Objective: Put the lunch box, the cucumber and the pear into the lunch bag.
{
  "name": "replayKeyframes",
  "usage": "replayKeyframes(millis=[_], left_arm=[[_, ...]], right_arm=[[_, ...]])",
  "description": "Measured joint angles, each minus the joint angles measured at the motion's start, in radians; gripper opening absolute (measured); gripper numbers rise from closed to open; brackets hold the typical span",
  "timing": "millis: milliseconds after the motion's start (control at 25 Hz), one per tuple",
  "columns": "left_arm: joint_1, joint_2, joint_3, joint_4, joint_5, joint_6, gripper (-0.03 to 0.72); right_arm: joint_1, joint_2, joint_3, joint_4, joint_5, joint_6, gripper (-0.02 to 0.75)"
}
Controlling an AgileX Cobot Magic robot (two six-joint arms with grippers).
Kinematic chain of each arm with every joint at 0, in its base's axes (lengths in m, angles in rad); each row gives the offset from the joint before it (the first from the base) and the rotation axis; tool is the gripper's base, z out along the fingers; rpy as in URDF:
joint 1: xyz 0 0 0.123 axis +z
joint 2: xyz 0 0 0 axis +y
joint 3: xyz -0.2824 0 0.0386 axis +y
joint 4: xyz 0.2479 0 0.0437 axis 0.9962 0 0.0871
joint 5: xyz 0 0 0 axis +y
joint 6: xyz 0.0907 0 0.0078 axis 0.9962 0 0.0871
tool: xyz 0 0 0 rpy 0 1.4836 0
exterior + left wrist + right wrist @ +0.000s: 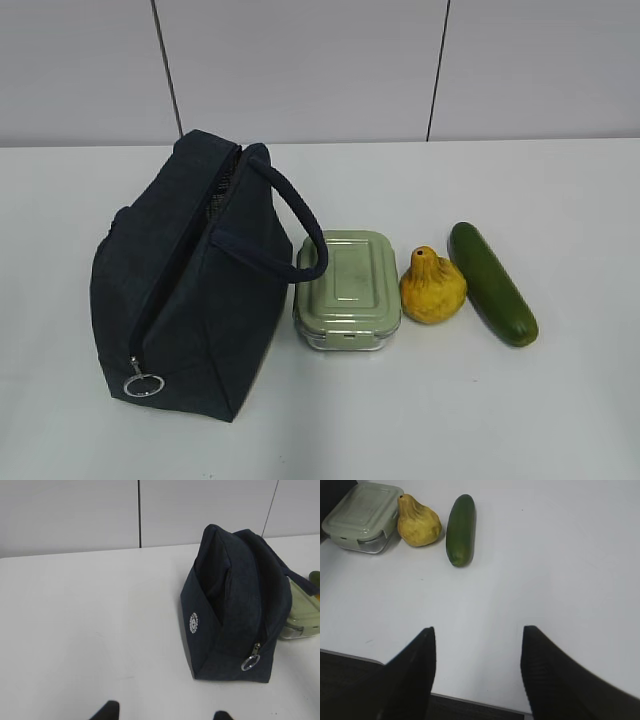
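Both grippers hang over bare table and hold nothing. Left gripper (162, 714) shows only two dark fingertips at the 6 o'clock edge of its wrist view, set apart with a gap between them. Right gripper (477, 645) has its two black fingers spread wide, with white table (545, 555) between them.

From the outside camera, four things sit in a row. The lunch bag (185, 290) stands at 9 o'clock, dark blue, with its zipper open along the top and a metal ring pull (143, 384) hanging at the near end. One loop handle (300, 225) flops over toward the lunch box (347, 288), which sits just beside the bag with its green lid on. The pear (432, 287) comes next, close to the box. The cucumber (492, 283) lies at 3 o'clock, tilted, right by the pear.
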Motion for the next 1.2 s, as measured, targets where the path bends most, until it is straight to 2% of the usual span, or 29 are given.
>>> replayKeyframes(millis=[1200], left_arm=[[0.0, 0.0, 0.0, 0.0, 0.0, 0.0, 0.342]], right_arm=[[0.0, 0.0, 0.0, 0.0, 0.0, 0.0, 0.424]])
